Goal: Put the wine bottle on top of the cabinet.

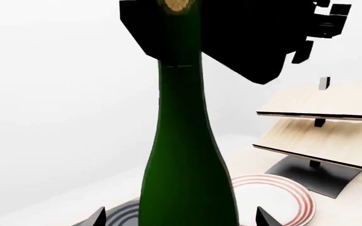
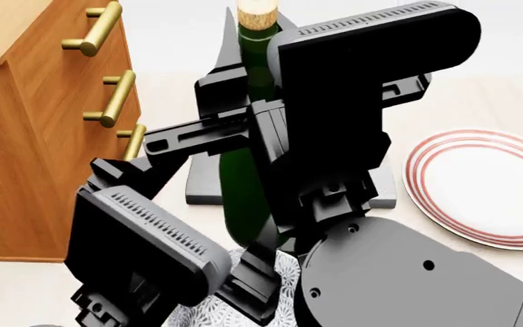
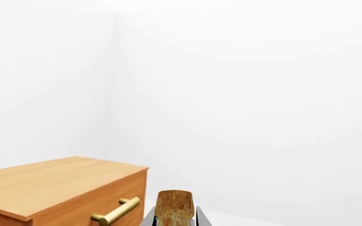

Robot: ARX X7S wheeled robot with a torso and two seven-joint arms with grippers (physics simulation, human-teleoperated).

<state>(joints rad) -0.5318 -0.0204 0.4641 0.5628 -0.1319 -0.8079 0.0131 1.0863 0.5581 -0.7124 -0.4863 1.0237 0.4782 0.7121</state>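
right gripper (image 3: 175,221) sits at the bottle's top, its two grey fingers (image 3: 201,217) flanking the cork (image 3: 173,206) close on both sides, so i read it as pinching the neck just under the cork, though contact itself is cut off at the frame edge. left gripper (image 1: 181,219): black fingertips (image 1: 266,217) spread either side of the bottle's (image 1: 187,160) fat lower body; i can't tell if they're touching the glass or only bracketing it.

bottle is upright between both grippers, neck up, above a grey doily (image 2: 243,272) in head view. can't tell if the base is lifted off or resting.

handling call: glass, rigid, smooth and slippery, heavy at the bottom, breaks if dropped. neck grip alone will let it swing, so i'd want the low grip on the body carrying the weight and the top one only steadying. keep it vertical.

out from the fingers: cabinet (image 2: 25,143) is beside the bottle on the left gripper's side, its light top (image 3: 49,181) roughly level with the cork. plate (image 2: 479,191) lies on the right gripper's side, a wood rack (image 1: 322,127) beyond the bottle.
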